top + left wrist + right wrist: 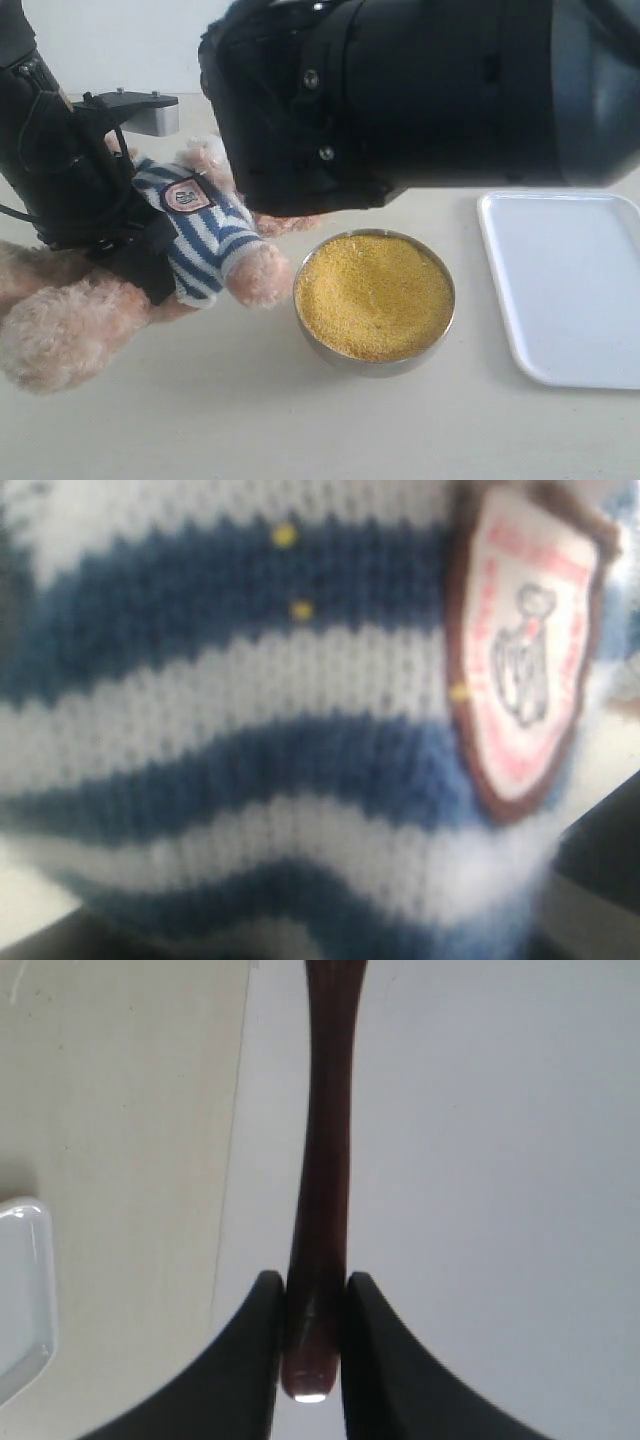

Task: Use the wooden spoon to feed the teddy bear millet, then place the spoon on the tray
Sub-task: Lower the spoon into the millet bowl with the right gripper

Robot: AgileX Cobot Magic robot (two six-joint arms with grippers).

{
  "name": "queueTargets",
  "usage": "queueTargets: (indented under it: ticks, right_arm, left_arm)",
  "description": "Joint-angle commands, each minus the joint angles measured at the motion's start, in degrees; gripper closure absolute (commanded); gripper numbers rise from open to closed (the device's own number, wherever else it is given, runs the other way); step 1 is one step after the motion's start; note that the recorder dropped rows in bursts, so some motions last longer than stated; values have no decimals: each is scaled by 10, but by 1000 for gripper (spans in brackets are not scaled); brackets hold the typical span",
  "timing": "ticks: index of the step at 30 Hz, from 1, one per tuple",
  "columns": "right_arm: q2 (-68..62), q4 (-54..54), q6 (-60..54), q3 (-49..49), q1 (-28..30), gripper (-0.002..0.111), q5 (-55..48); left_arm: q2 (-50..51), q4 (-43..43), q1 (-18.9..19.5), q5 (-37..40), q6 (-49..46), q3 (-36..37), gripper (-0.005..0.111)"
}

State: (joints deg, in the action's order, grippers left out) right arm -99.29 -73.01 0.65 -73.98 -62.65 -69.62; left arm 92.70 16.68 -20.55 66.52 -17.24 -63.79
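Note:
The teddy bear (205, 235) lies at the left of the table in its navy-and-white striped shirt (260, 700) with a chest badge (525, 650). My left gripper (140, 255) is shut on its torso. A few millet grains (300, 610) stick to the shirt. The millet (372, 293) fills a round metal bowl (335, 350) at the centre. My right gripper (312, 1285) is shut on the end of the wooden spoon (325, 1140); the spoon's bowl is out of view. The white tray (570, 290) lies at the right with nothing on it.
The right arm's black body (420, 90) hangs close to the exterior camera and hides the back of the table, the bear's head and the spoon. A corner of the tray (20, 1300) shows in the right wrist view, beside beige tabletop (120, 1110).

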Motion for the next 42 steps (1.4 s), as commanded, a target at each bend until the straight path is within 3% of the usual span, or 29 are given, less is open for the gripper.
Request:
queueTargets:
  ticks: [1, 9, 13, 16, 21, 32, 42]
  right_arm:
    - [9, 59, -12, 1, 5, 109, -3]
    - [71, 288, 16, 1, 82, 109, -3]
    - [134, 446, -50, 1, 125, 109, -3]
    - [143, 498, -74, 1, 131, 109, -3]
    - [135, 501, -82, 19, 130, 109, -3]
    - [135, 410, -67, 170, 130, 109, -3]
    - [134, 378, -53, 188, 128, 109, -3]
  left_arm:
    - [-3, 2, 0, 3, 3, -5, 103]
    - [-3, -9, 0, -7, 11, -5, 103]
    - [-3, -10, 0, -11, 13, -5, 103]
    - [-3, -10, 0, -11, 13, -5, 103]
    - [-3, -28, 0, -9, 19, -5, 103]
    - [-3, -42, 0, -9, 35, -5, 103]
    - [-3, -37, 0, -9, 35, -5, 103]
